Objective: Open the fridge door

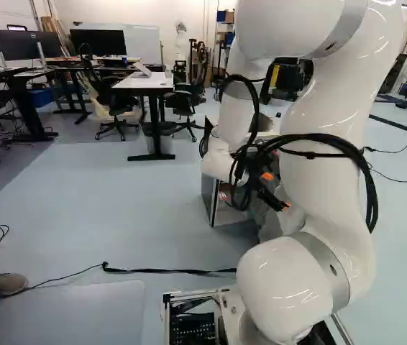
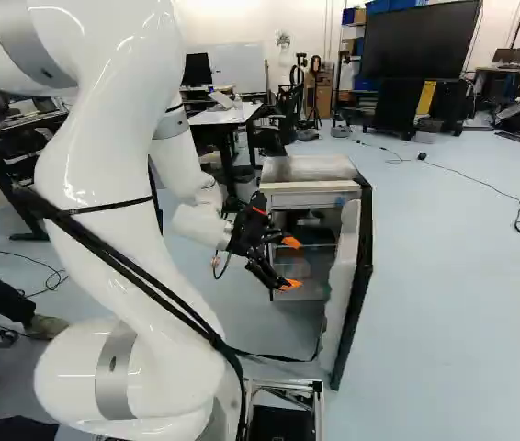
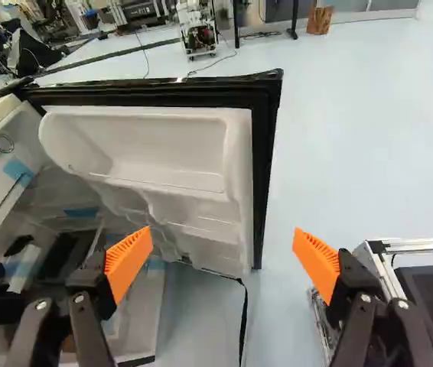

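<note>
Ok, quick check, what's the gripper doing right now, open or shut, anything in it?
Gripper: open, orange pads wide apart, nothing held; it has no grip on the door, which stands open ahead of it.

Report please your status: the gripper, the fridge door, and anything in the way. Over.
Gripper open and empty. Door standing wide open. Black cable lying low near the door, possible snag if base drives. Over.
</note>
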Controlling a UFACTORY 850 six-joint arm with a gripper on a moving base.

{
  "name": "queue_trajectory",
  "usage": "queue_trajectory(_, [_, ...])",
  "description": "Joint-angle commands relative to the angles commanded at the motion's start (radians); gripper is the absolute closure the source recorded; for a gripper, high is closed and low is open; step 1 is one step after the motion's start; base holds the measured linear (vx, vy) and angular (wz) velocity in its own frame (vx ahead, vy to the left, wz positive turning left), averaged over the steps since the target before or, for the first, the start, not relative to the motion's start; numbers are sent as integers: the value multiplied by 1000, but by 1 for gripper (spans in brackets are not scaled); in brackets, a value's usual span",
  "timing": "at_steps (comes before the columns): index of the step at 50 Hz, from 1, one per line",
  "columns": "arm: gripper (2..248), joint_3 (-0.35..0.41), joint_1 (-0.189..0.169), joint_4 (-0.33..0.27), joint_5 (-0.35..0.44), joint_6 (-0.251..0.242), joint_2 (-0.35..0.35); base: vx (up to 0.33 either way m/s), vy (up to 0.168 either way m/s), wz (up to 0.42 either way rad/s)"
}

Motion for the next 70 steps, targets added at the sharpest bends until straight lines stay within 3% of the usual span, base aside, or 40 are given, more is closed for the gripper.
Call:
queue_trajectory(19, [3, -14, -14, -12, 96, 0, -8, 0, 0, 0])
queue_trajectory(44, [3, -121, -144, -14, 104, 0, -66, 0, 0, 0])
queue_trajectory(70, [3, -129, -154, -14, 104, 0, -71, 0, 0, 0])
